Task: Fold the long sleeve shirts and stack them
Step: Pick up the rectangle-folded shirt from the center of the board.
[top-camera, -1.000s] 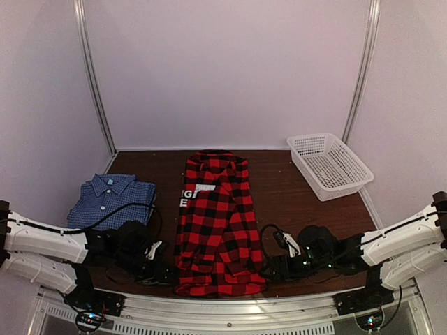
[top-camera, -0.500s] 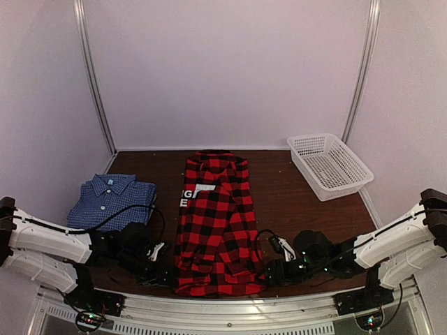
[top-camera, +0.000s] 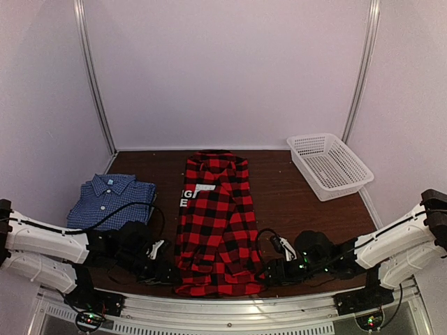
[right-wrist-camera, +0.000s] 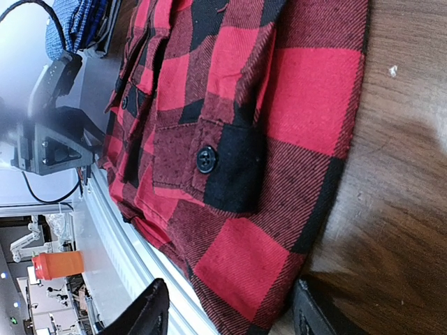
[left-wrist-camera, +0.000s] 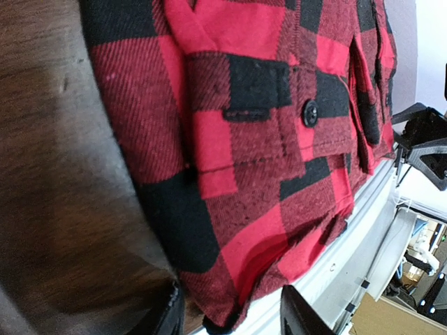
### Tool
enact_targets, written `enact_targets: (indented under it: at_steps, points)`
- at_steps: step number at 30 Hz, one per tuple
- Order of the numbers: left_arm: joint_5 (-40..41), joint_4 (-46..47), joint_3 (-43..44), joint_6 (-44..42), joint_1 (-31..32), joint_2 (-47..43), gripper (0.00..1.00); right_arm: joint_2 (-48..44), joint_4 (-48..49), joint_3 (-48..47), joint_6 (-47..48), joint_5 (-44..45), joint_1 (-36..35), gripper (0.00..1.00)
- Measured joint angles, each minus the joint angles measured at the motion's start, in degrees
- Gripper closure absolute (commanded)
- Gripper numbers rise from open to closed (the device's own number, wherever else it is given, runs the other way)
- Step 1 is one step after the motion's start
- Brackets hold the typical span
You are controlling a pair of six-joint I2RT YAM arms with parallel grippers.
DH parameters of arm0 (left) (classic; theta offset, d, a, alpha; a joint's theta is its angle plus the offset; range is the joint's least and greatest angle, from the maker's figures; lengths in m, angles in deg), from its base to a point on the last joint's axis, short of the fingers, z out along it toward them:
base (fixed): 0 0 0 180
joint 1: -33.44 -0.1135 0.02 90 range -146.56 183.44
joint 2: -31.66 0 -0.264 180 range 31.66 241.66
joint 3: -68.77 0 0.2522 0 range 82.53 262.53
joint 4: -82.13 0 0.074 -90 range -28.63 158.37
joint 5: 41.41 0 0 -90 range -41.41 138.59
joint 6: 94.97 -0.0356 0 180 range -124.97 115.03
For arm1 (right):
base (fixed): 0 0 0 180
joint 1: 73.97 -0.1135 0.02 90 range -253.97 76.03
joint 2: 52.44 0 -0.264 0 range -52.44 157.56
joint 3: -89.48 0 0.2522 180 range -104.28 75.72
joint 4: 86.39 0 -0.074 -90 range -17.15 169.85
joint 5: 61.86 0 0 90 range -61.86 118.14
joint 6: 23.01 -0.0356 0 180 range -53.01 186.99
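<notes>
red-and-black plaid shirt flat mid-worktop, hem at 6 o'clock | left hand, right hand nudged inward since a second ago, both spread apart astride hem corners | blue checked shirt folded at 9 o'clock | likely poised for hem pinch and fold

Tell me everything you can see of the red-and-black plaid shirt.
The plaid shirt is a thick, twill-woven red-and-black buffalo check with black buttons on its flaps. It lies flat on the dark wooden table, folded into a long narrow strip, collar far, hem at the near edge, with large white lettering at its left edge, below the collar. The open left end effector straddles its near-left corner, the open right end effector its near-right corner; finger contact cannot be told.
</notes>
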State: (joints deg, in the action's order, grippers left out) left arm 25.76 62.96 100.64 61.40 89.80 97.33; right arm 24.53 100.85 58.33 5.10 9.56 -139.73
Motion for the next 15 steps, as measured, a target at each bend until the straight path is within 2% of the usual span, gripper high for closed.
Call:
enact_targets:
  at_steps: [5, 10, 15]
  points:
    - [1.31, 1.95, -0.02, 0.46, 0.0, 0.33, 0.47, 0.33, 0.92, 0.09, -0.13, -0.11, 0.37, 0.38]
    - [2.75, 3.28, -0.37, 1.42, -0.02, -0.17, 0.37, 1.99, 4.44, 0.55, -1.05, -0.98, 0.98, 0.38]
    - [3.63, 5.75, -2.36, 2.89, -0.13, -2.12, 0.37, 4.39, 8.52, 0.76, -1.92, -2.19, 2.12, 0.39]
